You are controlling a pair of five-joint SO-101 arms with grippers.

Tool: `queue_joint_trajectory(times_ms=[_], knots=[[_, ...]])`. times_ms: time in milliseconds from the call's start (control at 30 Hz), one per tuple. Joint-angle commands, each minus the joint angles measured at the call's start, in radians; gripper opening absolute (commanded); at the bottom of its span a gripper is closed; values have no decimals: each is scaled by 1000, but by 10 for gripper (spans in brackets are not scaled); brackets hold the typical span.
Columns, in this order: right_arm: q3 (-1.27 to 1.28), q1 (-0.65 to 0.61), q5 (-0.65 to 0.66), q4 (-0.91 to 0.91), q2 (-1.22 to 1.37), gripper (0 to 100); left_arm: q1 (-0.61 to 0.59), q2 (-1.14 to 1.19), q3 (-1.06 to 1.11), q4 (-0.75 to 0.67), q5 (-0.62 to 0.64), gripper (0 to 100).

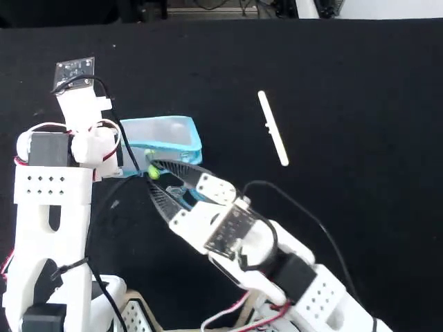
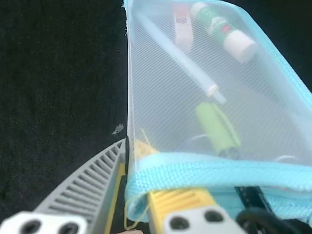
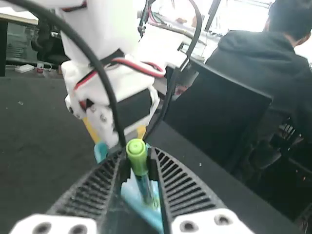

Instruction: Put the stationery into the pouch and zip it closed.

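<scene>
– Over on the left of the black table (image 1: 360, 62), the left gripper (image 2: 131, 146) is pinching the rim of the pale blue see-through mesh pouch (image 1: 163, 133), right? How's that thing going to handle?

– Yep, and the right gripper (image 3: 138, 163) is clamping a green-capped pen (image 1: 153, 173) at its mouth. Pouch is looking floppy and light, so I'm guessing gripping the firmer zipper tape (image 2: 204, 168) beats grabbing mesh. Slim white pen (image 1: 273, 128) is lying well apart, not in yet.

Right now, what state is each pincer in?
Left pincer: closed on the edge of the translucent blue-trimmed mesh pouch.
Right pincer: closed on a green-capped pen.
</scene>
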Motion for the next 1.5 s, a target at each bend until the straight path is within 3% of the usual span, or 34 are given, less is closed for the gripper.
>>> queue_joint_trajectory(times_ms=[0,100,267,533,667,933,1200,1467], knots=[[-8,-11,6,196,-107,13,-1,8,30,-8,-9,30],[-10,-11,2,259,-113,55,-1,8,30,-9,-9,30],[-15,-11,-2,269,-111,207,-1,11,30,-9,-9,30],[-128,40,6,273,-120,122,-1,14,30,-9,-9,30],[-211,206,6,292,-117,95,-1,12,30,-9,-9,30],[-213,617,-2,499,-87,96,-1,11,30,-9,-9,30],[-205,798,-2,531,243,96,-1,14,30,-9,-9,30],[-354,807,6,517,753,98,-1,14,30,-8,-9,30]])
